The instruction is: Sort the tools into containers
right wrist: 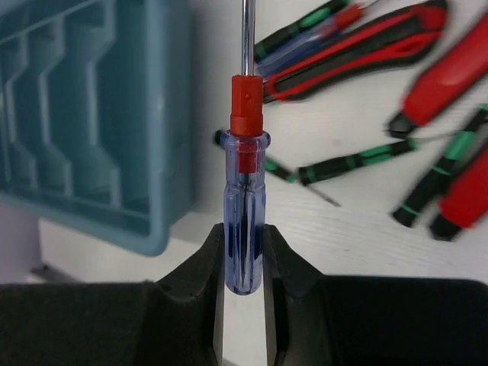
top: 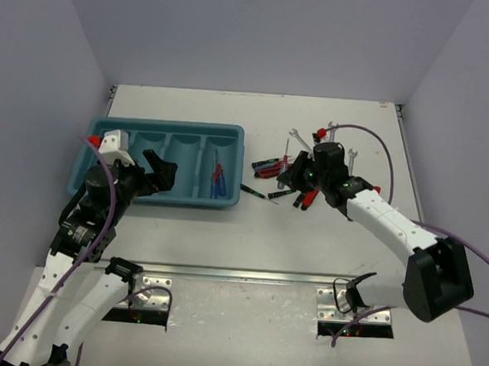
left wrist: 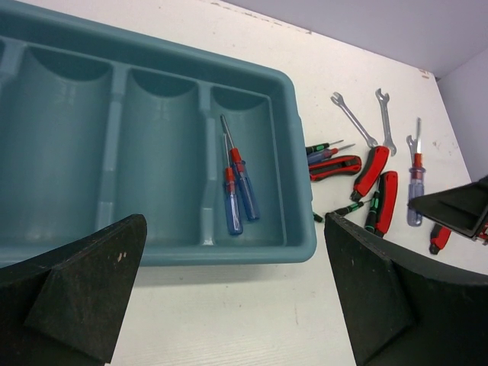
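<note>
White bench (top: 250,233) between pale grey walls. Top view: the teal tray (top: 164,201) lies on the left half, and loose tools (top: 270,166) are spread toward the far right edge. My right fingers (top: 289,182) sit at the pile's near-left side, and my left fingers (top: 158,171) hang over the tray's near rim.

Left wrist view: the left fingers are spread wide and hold nothing. Two blue screwdrivers (left wrist: 238,194) lie lengthwise in the compartment (left wrist: 263,137) nearest the pile.

Right wrist view: the right fingers are narrow, clamped on the butt of a blue-handled screwdriver (right wrist: 244,183) whose shaft points straight away from them. The tray lies to the left of this grip. Its compartments run roughly along the tool's long axis, so I expect a sideways carry with little twist. The right arm is the one placed for it.
</note>
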Robot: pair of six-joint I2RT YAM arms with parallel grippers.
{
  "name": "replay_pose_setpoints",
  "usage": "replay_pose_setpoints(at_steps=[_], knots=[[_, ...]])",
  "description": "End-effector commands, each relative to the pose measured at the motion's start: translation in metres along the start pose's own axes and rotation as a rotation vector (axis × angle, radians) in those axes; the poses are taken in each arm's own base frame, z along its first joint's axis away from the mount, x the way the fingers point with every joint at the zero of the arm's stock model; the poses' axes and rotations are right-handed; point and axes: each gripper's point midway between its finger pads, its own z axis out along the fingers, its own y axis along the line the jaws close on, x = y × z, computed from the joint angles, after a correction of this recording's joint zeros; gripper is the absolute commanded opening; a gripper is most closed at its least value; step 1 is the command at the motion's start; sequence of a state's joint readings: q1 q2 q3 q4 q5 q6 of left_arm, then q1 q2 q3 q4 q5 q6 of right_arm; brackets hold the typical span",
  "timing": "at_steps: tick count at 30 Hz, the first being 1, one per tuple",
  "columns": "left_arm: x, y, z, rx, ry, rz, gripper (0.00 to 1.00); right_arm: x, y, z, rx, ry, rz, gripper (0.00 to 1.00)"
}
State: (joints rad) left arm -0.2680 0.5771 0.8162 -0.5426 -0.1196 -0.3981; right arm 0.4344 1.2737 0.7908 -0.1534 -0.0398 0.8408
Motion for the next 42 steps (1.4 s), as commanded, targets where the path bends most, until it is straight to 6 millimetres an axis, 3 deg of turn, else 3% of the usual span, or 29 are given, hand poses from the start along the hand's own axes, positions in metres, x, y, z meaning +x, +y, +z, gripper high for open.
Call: replay_pose_setpoints(at_steps=[1,6,12,13,14,15,16,19,21,24,25,28,32,33,38,39,40,41,42], knots=[[-0.003,-0.003,0.005,0.009,-0.014,0.001,1.00,0.010,0.125,0.013,-0.367,0.121,-0.090,0.00],[-0.001,-0.002,0.007,0.002,-0.005,0.000,1.00,0.017,0.166,0.049,-0.355,0.156,-0.083,0.00],[0.000,-0.003,0.007,0.005,0.000,0.000,1.00,0.029,0.162,0.093,-0.256,0.199,-0.063,0.05],[-0.001,-0.003,0.006,0.005,-0.003,0.000,1.00,0.025,0.167,0.094,-0.260,0.195,-0.064,0.13],[-0.001,-0.003,0.006,0.004,-0.005,-0.001,1.00,0.031,0.164,0.102,-0.240,0.218,-0.071,0.39],[-0.001,-0.002,0.005,0.003,-0.008,-0.002,1.00,0.033,0.164,0.105,-0.231,0.229,-0.077,0.59],[-0.002,-0.002,0.005,0.003,-0.010,-0.002,1.00,0.033,0.166,0.106,-0.230,0.233,-0.083,0.67],[-0.002,-0.003,0.004,0.006,-0.013,-0.002,1.00,0.029,0.169,0.099,-0.234,0.227,-0.108,0.74],[-0.001,-0.003,0.005,0.005,-0.009,-0.002,1.00,0.016,0.167,0.091,-0.209,0.184,-0.128,0.78],[-0.001,-0.003,0.006,0.007,-0.005,-0.002,1.00,-0.017,0.145,0.070,-0.091,0.072,-0.169,0.93],[-0.001,-0.003,0.006,0.008,-0.005,-0.001,1.00,-0.023,0.141,0.069,-0.077,0.060,-0.166,0.94],[0.002,-0.005,0.008,0.018,0.006,0.000,1.00,-0.047,0.091,0.049,0.062,0.005,-0.107,0.99],[0.012,-0.015,0.023,0.053,0.073,0.002,1.00,-0.048,0.028,0.011,0.156,0.002,-0.082,0.99],[0.018,-0.021,0.033,0.062,0.129,-0.006,1.00,-0.039,0.009,0.005,0.187,0.016,-0.101,0.99],[0.041,-0.084,0.083,0.083,0.311,0.051,1.00,-0.020,-0.050,-0.052,0.303,-0.069,-0.185,0.99],[0.064,-0.092,0.106,0.046,0.385,0.104,1.00,-0.023,-0.053,-0.074,0.307,-0.125,-0.173,0.99],[0.049,-0.119,0.119,0.082,0.369,0.127,1.00,-0.023,-0.057,-0.085,0.309,-0.156,-0.161,0.99],[0.053,-0.127,0.115,0.111,0.386,0.154,1.00,-0.015,-0.068,-0.084,0.345,-0.143,-0.163,0.99],[0.056,-0.142,0.137,0.123,0.420,0.180,1.00,-0.016,-0.071,-0.099,0.336,-0.194,-0.162,0.99]])
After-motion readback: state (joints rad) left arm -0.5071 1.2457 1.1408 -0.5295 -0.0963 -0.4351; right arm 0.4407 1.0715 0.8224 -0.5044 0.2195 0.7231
